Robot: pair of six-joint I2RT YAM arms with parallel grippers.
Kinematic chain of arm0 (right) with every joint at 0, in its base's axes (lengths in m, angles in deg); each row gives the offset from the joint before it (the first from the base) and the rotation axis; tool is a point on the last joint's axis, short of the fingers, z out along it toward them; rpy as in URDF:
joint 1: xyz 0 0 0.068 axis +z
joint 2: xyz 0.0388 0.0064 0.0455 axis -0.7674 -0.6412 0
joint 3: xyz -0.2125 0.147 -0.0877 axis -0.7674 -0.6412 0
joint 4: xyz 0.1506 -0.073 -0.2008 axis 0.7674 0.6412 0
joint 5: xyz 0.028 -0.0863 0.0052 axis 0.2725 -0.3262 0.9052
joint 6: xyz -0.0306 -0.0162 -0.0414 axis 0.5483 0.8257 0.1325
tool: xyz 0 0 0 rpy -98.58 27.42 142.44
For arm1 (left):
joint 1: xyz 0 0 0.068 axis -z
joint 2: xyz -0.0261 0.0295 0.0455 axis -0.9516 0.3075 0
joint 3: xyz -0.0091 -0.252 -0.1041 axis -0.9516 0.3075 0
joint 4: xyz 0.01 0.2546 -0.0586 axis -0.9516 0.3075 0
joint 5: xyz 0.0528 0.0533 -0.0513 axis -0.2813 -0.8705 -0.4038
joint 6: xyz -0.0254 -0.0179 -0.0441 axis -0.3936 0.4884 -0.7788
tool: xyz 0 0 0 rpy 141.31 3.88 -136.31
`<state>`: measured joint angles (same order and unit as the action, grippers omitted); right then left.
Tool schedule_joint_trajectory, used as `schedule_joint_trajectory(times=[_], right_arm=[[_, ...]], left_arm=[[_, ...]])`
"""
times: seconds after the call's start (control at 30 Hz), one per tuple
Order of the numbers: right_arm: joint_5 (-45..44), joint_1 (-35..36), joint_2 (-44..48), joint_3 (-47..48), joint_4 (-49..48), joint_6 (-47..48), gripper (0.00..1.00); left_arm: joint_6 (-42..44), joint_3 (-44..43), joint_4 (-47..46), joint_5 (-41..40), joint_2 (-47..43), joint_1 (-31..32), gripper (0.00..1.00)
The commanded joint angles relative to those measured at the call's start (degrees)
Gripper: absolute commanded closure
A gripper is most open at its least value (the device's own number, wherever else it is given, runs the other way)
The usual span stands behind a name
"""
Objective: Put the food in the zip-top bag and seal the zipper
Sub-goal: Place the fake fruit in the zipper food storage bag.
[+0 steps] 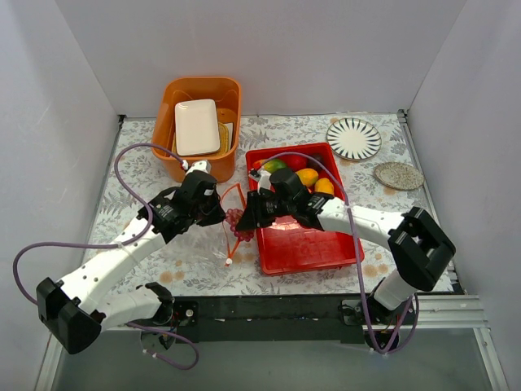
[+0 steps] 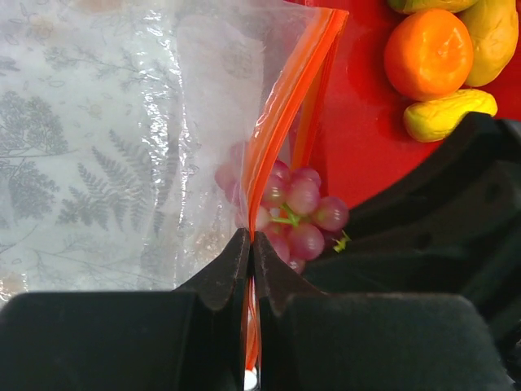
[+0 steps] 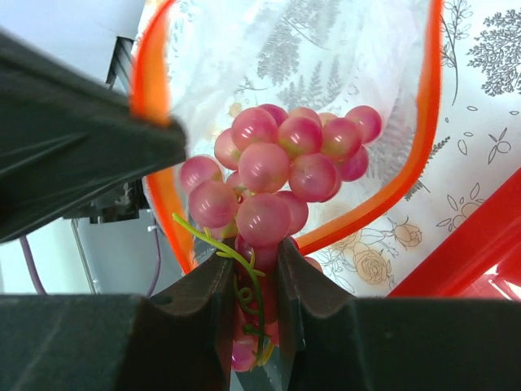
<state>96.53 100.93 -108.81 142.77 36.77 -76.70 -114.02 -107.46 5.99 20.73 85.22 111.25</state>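
Left hand (image 2: pixel 250 244): dark fingers pressed together, clamped on the zipper (image 2: pixel 285 122) at one lip of the zip-top bag (image 2: pixel 163 122). Right hand (image 3: pixel 248 252): fingers partly apart, gripping the stem end of the grape bunch (image 3: pixel 269 171).

Materials: the bag is clear, crinkled film, and the fern-printed surface (image 1: pixel 146 155) shows through it. The zipper is a thin, smooth orange-red strip with a small white end. The grapes are glossy pink-red balls on a green plastic stem.

Position: the bag hangs above the surface between the two hands, just left of the red tray (image 1: pixel 309 244). The bunch sits at the bag's mouth, ringed by the open loop of the zipper, and some grapes show through the film.

Orientation: the zipper's long axis runs near to far along the tray's left wall. The mouth opens rightward. The bunch's rounded end points into it.

In the tray: a matt orange (image 2: pixel 427 53) and a lumpy yellow piece (image 2: pixel 448 114).
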Motion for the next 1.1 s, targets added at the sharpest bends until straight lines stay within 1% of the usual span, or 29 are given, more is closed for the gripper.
schedule_joint_trajectory(times=[0.0,0.1,0.33,0.47,0.6,0.63,0.7,0.83,0.97,1.07], right_arm=[[0.45,0.35,-2.35,5.47,-4.28,-2.08,0.77],[-1.40,0.35,-4.28,9.42,-1.82,-2.96,0.78],[-3.42,0.35,-6.04,13.03,-1.03,-6.03,0.78],[-3.77,0.35,-7.62,15.84,3.36,-6.92,0.80],[-4.47,0.43,-7.98,15.85,4.51,-5.78,0.79],[-4.82,0.43,-7.89,15.50,6.43,-5.43,0.79],[-5.61,0.43,-7.63,14.88,7.23,-4.55,0.78],[-5.97,0.78,-6.49,13.12,7.33,-2.53,0.74],[-8.07,1.93,-6.30,14.00,10.74,-0.59,0.71],[-8.51,3.15,-6.66,15.05,11.10,1.08,0.67]], left_arm=[[-0.28,-1.65,1.23,0.55,-2.14,-0.22,0.99],[-0.54,-1.65,1.50,0.63,-2.76,-0.22,0.99],[-0.72,-2.00,1.15,1.78,-2.58,-0.22,0.99],[-0.72,-2.09,1.06,1.86,-1.88,-0.22,0.99],[-0.98,-2.35,0.80,1.51,-2.40,-0.22,1.00],[-0.98,-2.44,0.62,1.43,-2.58,-0.22,1.00],[-1.25,-2.71,0.88,0.64,-3.02,-0.22,1.00],[-1.42,-3.58,1.33,-1.12,-3.55,-0.22,1.00],[-1.60,-4.20,1.76,-3.05,-3.64,-0.22,1.00],[-1.69,-4.38,1.33,-3.41,-3.55,-0.22,1.00]])
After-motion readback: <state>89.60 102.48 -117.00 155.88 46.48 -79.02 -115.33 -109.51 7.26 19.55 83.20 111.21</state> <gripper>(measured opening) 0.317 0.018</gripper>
